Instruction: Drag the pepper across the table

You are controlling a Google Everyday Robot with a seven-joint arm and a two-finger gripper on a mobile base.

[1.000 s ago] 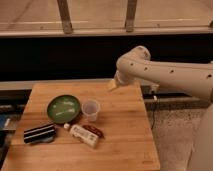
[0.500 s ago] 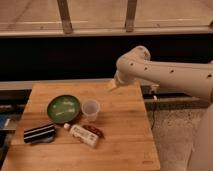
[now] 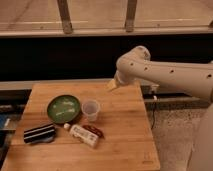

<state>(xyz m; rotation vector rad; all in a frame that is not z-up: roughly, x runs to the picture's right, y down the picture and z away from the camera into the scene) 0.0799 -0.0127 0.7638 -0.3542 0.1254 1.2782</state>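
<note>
The pepper [image 3: 94,131] is small, dark red-brown and glossy. It lies on the wooden table [image 3: 125,135] just right of the white bottle [image 3: 83,135] and below the clear plastic cup [image 3: 90,109]. My gripper [image 3: 112,85] hangs at the end of the white arm over the table's far edge, well up and to the right of the pepper, holding nothing that I can see.
A green plate [image 3: 63,108] sits left of the cup. A black striped object [image 3: 39,133] lies near the table's left front. A dark wall and railing run behind the table. Floor lies to the right of the table's edge.
</note>
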